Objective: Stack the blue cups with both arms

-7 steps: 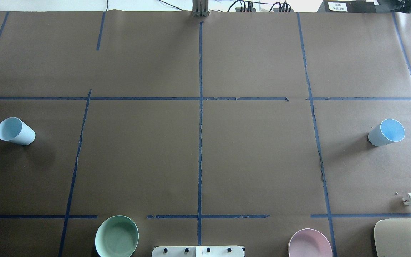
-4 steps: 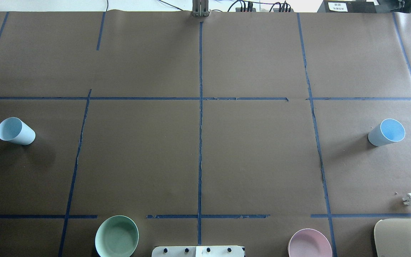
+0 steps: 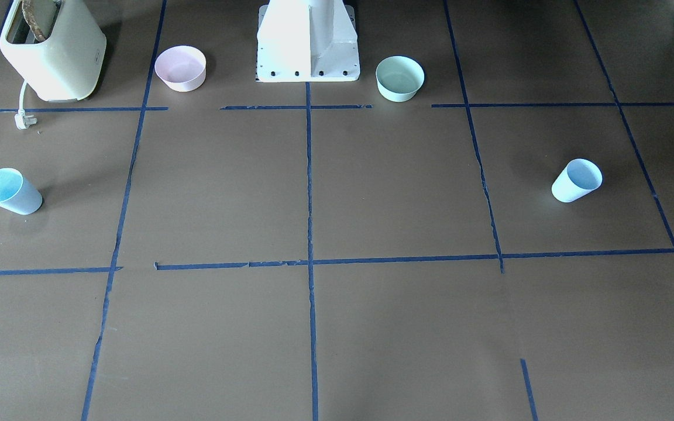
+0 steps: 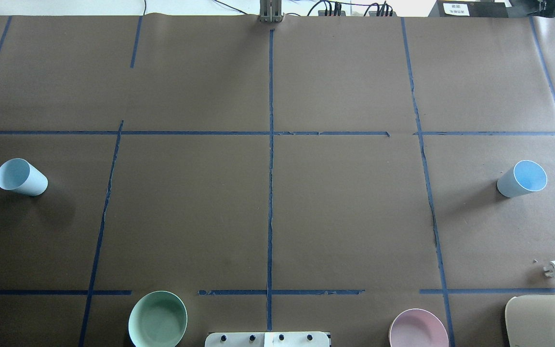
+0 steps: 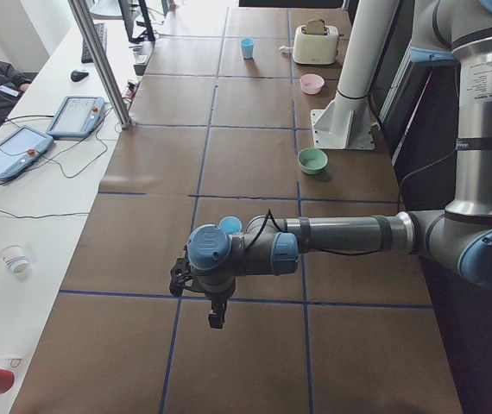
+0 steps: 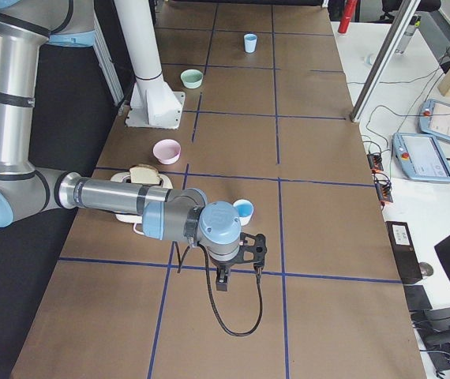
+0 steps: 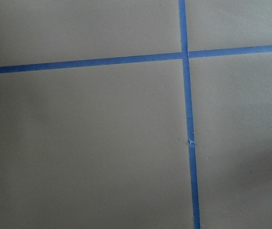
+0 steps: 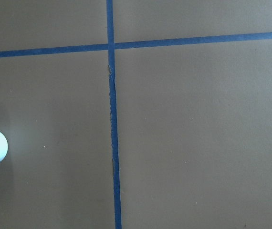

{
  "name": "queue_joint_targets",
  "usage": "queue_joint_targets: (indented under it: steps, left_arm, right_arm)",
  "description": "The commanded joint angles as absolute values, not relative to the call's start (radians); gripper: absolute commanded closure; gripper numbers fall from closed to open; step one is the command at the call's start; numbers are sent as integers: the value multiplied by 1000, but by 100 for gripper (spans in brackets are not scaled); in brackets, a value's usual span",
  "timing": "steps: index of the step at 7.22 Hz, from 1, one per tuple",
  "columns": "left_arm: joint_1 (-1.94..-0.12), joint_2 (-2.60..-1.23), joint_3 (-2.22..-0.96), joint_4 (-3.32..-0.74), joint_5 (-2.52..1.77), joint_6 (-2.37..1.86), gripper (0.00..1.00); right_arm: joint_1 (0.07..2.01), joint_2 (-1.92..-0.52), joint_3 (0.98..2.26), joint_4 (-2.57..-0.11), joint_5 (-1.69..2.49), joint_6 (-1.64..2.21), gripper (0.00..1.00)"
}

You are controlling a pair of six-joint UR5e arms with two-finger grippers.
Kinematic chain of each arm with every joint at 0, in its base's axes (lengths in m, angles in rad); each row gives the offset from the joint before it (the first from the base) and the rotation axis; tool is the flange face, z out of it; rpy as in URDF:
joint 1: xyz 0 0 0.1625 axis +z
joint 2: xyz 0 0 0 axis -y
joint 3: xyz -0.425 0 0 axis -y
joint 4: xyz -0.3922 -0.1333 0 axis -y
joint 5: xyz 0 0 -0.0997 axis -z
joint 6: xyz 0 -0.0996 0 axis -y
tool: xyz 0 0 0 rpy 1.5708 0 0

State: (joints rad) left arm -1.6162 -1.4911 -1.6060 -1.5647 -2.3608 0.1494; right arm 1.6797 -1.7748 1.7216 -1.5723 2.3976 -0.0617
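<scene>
On the table [image 4: 354, 217], a flat top of matte brown paper ruled into squares by blue tape, are two blue cups of smooth tapered plastic, pale outside and brighter blue within, both standing mouth up and well apart. The left cup [image 4: 21, 177] is near the table's left end and the right cup [image 4: 522, 179] near its right end. The left arm [image 5: 341, 233], a grey cylindrical tube with light blue joint caps, is held out level near the left cup. The right arm [image 6: 114, 193], of the same make, is near the right cup. Nothing touches either cup. The black jaws point down, and I cannot tell whether they are wide or narrow. On the near side are a round mint-green bowl [image 4: 157, 319], a round pink bowl [image 4: 418, 330], a white pedestal [image 3: 308, 41], a glossy cream toaster [image 3: 53, 49] holding bread, and a white plug [image 4: 554, 270].
</scene>
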Motion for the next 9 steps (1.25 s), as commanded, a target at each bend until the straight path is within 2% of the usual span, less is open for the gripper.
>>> queue_joint_targets:
  steps: [1,3,4,7,9]
  left_arm:
    - [-1617,-1491,-1615,-1566,-2361,144,0]
    - [-1617,-1493,-1667,-1563,-2379,120,0]
    - [-1597,-1468,-1713,-1609,-2394,-47,0]
    - [-1371,-1416,-1896,-1736,-2396,-476,0]
    - [-1214,-1414,-1887,-1898,-2379,-717,0]
  right_arm:
    - [1680,-1773,1727,-1572,2398,-61,0]
    - [1680,-1764,1732,-1571,2396,-61,0]
    - [1680,-1758,1735,-1571,2396,-60,0]
    - [1678,-1756,1739,-1571,2396,-60,0]
    - [1680,-1753,1741,-1571,2396,-60,0]
